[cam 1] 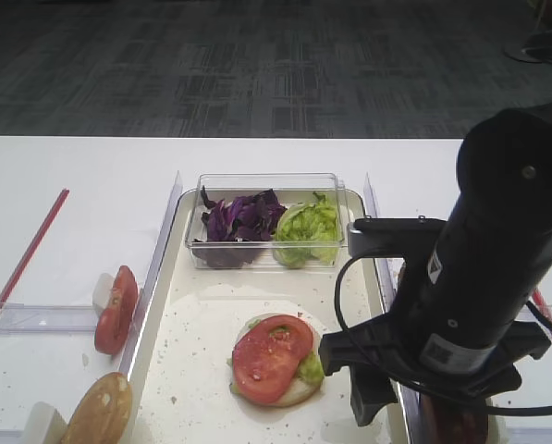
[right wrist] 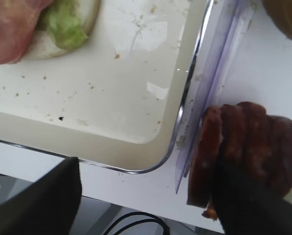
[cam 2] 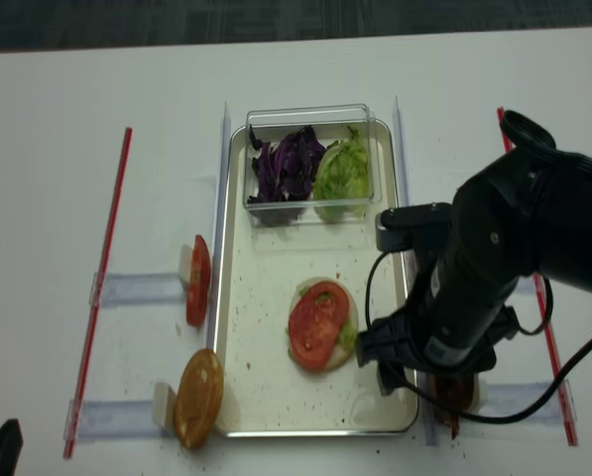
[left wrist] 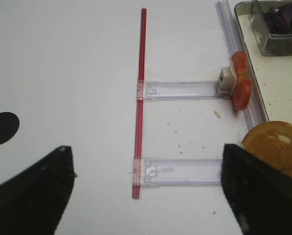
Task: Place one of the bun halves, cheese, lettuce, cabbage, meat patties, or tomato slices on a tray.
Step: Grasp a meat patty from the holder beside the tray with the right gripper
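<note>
Right gripper (right wrist: 146, 196) is seen over the tray's (cam 1: 345, 407) near right corner, jaws spread wide, nothing held between them. One finger is positioned over the tray edge side, the other (right wrist: 253, 205) directly over the meat patties (right wrist: 243, 147). The patties are stacked on edge in a row just outside the tray's right rim, beside a clear plastic rail (right wrist: 209, 88); contact with the finger cannot be confirmed.

On the tray, a bun base with lettuce and a tomato slice (cam 1: 271, 356) on top is located centre-front. A clear tub (cam 1: 266, 185) at the far end is filled with purple cabbage (cam 1: 239, 222) and lettuce (cam 1: 308, 231).

Left of the tray, tomato slices (cam 1: 116, 310) and a bun half (cam 1: 100, 412) are stood on edge in holders.

Left gripper (left wrist: 146, 191) is held open above bare table, well left of the tray, nothing gripped.
</note>
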Controlling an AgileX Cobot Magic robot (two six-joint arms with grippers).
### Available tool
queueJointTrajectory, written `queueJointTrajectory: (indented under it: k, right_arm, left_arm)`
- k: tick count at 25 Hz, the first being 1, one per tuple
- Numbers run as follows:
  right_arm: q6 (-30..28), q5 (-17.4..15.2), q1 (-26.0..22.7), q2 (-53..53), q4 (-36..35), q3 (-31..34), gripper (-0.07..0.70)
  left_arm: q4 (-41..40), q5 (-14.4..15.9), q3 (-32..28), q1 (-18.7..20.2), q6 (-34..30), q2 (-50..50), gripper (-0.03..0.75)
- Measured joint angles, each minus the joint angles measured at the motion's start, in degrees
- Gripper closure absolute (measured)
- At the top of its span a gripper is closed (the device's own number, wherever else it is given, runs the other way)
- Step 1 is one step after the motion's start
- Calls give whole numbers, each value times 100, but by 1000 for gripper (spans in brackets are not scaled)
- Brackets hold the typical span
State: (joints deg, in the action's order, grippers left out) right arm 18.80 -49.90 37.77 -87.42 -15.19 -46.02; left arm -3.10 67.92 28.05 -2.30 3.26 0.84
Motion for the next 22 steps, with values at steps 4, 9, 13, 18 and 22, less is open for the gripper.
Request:
queueJointTrajectory:
  k: [4,9,13,18,22]
  right_arm:
    - [0,0,0,-22,25,0,95]
    - [0,-58,0,-46,152,0,174]
    - [187,-205,0,-46,449,-10,237]
    - [250,-285,0,-46,622,-10,336]
    - [250,-298,0,-46,697,-10,500]
  left_arm:
    - [0,0,0,0,0,0,151]
    - [0,0,0,0,0,0,151]
    - [0,0,0,0,0,0,151]
    - [0,0,0,0,0,0,151]
    - [0,0,0,0,0,0,151]
